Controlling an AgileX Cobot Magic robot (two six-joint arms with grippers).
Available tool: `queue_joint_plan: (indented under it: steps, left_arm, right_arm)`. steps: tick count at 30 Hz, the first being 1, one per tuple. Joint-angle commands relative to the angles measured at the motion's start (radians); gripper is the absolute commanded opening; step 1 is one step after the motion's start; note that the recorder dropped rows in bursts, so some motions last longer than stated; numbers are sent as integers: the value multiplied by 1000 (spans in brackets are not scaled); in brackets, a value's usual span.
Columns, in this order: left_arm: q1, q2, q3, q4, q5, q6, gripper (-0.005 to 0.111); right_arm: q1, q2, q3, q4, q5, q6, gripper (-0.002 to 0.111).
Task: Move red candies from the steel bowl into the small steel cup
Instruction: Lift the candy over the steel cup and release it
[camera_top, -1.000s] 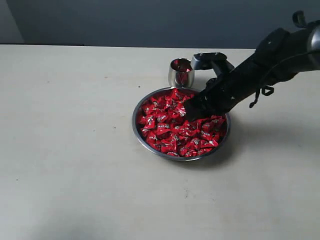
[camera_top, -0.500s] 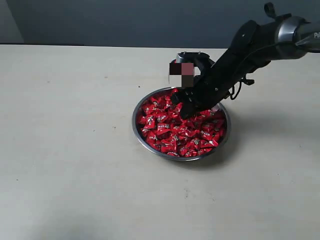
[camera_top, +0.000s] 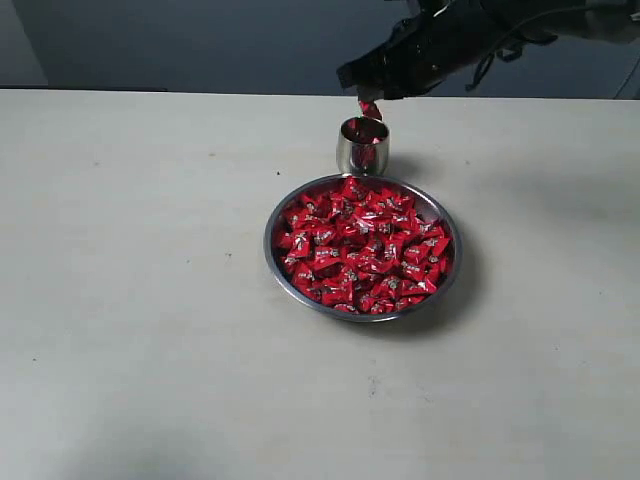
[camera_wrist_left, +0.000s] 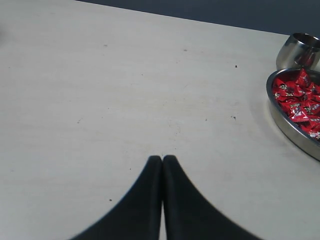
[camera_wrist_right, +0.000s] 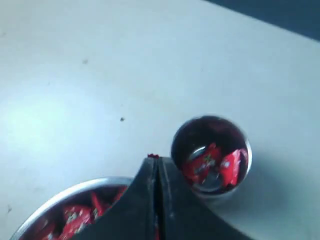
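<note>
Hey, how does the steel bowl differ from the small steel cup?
The steel bowl is wide and shallow; the small steel cup is narrow and tall-sided. The bowl is heaped with red candies; the cup holds only a few, bare steel showing inside. Both are shiny steel, standing upright.

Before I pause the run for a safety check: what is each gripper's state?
Left gripper: closed, holding nothing.
Right gripper: closed on a red candy.
</note>
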Motion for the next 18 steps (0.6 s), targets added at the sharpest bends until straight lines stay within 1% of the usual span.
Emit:
queue_joint_plan:
  steps: [1,6,9,10,12,14,16,17,18]
  left_arm:
    - [3,-4,0,0,-5,-2,0]
    - [3,-4,0,0,-5,-2,0]
    - [3,-4,0,0,-5,-2,0]
    - [3,-4,0,0,-5,-2,0]
    - [3,-4,0,0,-5,-2,0]
    - [3,-4,0,0,-5,-2,0]
    - [3,-4,0,0,-5,-2,0]
    - [3,-4,0,0,-5,-2,0]
    - [3,-4,0,0,-5,-2,0]
  right_arm:
    - [-26,104,-123,-12,-10,19,-1]
    - [-26,208,-217,-14,14,21,-1]
    - [-26,247,-235,-14,20,21,-1]
    - [-26,252,-241,-14,23,21,2]
    - [-26,252,-241,-1,27,21,13]
    - [-26,245,-241,10,30,21,30]
    - [-26,229,-241,-4,50,29,43]
    - [-26,215,-241,-22,67,54,47]
    - [-26,202,-241,-42,83,82,46]
